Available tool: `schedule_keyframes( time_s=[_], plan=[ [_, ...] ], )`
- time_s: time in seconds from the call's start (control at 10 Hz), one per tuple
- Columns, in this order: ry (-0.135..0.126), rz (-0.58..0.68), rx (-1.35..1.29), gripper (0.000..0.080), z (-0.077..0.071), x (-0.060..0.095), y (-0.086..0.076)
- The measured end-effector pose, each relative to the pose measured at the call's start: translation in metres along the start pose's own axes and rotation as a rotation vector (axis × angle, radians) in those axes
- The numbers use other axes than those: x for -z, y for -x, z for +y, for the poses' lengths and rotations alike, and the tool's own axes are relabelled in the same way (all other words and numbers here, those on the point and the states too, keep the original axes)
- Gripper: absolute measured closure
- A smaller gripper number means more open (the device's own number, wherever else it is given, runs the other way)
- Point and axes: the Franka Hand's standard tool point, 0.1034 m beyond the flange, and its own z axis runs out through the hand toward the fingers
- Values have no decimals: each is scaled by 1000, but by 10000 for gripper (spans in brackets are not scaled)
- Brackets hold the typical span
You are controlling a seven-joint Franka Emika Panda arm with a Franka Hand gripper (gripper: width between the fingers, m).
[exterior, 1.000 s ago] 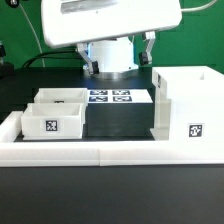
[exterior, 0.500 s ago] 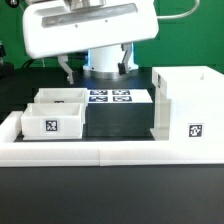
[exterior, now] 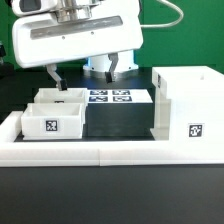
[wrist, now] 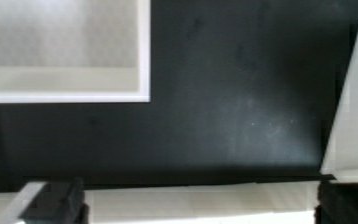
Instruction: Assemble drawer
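Note:
The drawer's tall open-fronted housing (exterior: pixel 188 108) stands at the exterior view's right. Its two small open-topped trays sit at the left, the front tray (exterior: pixel 52 121) just before the rear tray (exterior: pixel 61 97). My gripper (exterior: pixel 86 73) hangs open and empty above the table, over the gap between the trays and the marker board; one fingertip (exterior: pixel 55 77) is just above the rear tray. In the wrist view the gripper (wrist: pixel 201 203) is wide open, with a tray (wrist: pixel 60 50) and the housing's edge (wrist: pixel 355 105) on either side of bare black table.
The marker board (exterior: pixel 110 97) lies flat on the black table between the trays and the housing. A low white rail (exterior: pixel 110 151) edges the table's front; it also shows between my fingers in the wrist view (wrist: pixel 194 195).
My gripper has moved toward the exterior view's left and come lower, from above the marker board to near the rear tray. The drawer parts have not moved.

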Motion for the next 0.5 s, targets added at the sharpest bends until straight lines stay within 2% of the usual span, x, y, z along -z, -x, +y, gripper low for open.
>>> schedule_keyframes(
  time_s=[0.2,0.5],
  plan=[
    [0,-1,-2,150,1,0,1],
    [-18,-91,-187,150,4,-28,34]
  ],
)
